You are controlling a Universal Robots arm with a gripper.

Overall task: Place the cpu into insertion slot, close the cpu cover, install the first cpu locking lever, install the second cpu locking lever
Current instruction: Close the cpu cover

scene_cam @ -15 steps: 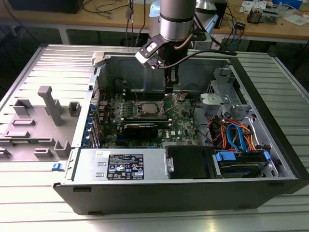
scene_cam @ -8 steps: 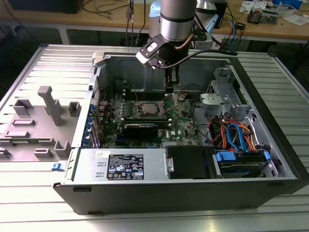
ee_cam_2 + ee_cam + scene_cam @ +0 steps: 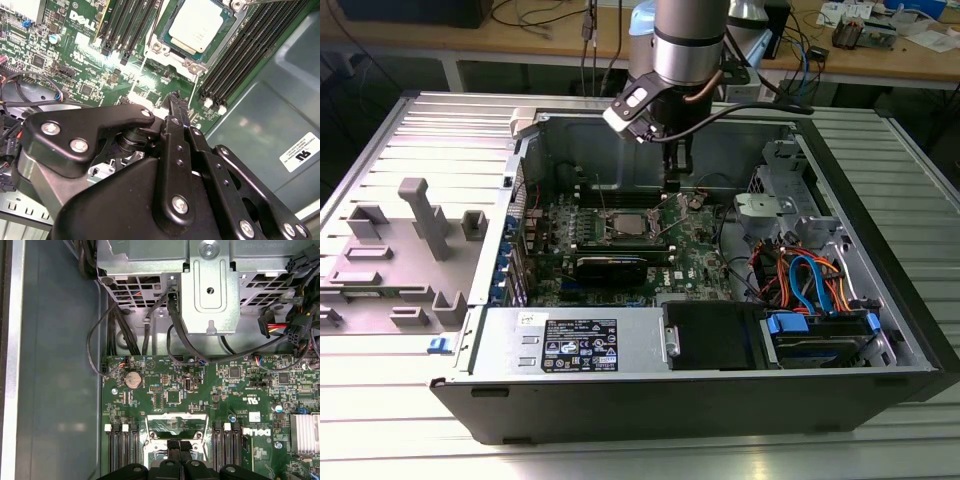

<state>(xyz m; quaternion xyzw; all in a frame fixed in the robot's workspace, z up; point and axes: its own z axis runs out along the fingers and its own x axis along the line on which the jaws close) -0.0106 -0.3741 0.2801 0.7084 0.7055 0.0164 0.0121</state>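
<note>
- The gripper point(image 3: 175, 97) has its fingers pressed together with nothing between them; it hangs just beside the insertion slot point(image 3: 175, 432), low over the green board point(image 3: 165, 390).
- The cpu point(image 3: 200, 25) lies seated in that slot; the cpu cover point(image 3: 170, 51) still seems swung open beside it, so the step in hand is likely closing the cover.
- The cpu cover's frame point(image 3: 139, 75) reaches from the socket toward the tips and seems open; push it with the closed tip, over and down onto the cpu; stay off the memory slots point(image 3: 245, 55).
</note>
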